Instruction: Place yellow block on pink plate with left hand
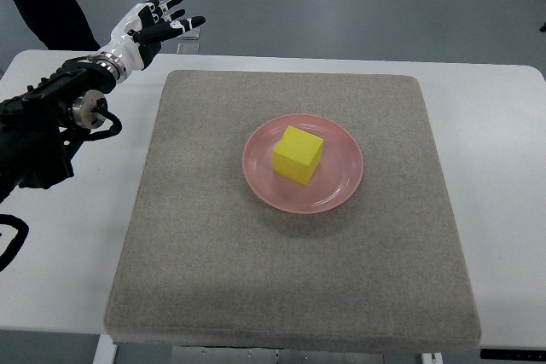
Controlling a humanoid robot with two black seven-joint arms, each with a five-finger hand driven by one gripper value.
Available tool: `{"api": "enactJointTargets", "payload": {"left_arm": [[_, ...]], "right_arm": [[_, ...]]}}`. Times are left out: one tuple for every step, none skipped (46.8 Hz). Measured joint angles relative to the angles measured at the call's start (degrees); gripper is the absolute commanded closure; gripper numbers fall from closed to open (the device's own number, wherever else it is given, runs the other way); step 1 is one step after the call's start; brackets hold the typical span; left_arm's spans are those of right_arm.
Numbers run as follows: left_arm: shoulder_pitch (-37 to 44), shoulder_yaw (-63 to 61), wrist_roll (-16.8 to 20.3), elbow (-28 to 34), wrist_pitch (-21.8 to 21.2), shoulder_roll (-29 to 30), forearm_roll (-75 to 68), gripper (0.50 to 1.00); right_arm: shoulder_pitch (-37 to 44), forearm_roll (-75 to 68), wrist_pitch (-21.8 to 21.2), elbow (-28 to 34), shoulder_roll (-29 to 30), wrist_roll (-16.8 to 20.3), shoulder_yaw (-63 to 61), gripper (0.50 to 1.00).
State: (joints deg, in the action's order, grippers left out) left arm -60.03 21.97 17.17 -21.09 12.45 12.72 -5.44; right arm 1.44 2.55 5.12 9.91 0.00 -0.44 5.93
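Observation:
A yellow block [299,155] rests on the pink plate [339,189], a little left of the plate's centre. The plate lies in the middle of a grey felt mat [213,253]. My left hand [160,21] is up at the far left, above the table's back edge and well away from the plate. Its black-and-white fingers are spread and hold nothing. The left arm comes in from the picture's left edge. No right arm shows.
The mat covers most of a white table [499,168]. A person's dark clothing [51,2] stands beyond the table's far left corner. Grey floor lies past the back edge.

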Motion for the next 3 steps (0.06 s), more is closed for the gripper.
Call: {"api": "enactJointTargets", "payload": {"left_arm": [[0.00, 0.00, 0.00, 0.00, -0.05, -0.02, 0.00, 0.508], [-0.03, 0.00, 0.00, 0.00, -0.09, -0.03, 0.00, 0.508], [-0.06, 0.00, 0.00, 0.00, -0.12, -0.04, 0.00, 0.508]], "right_arm": [[0.01, 0.00, 0.00, 0.00, 0.00, 0.00, -0.05, 0.576], [0.00, 0.00, 0.00, 0.00, 0.00, -0.01, -0.03, 0.576], [0.01, 0.00, 0.00, 0.00, 0.00, 0.00, -0.01, 0.576]]}}
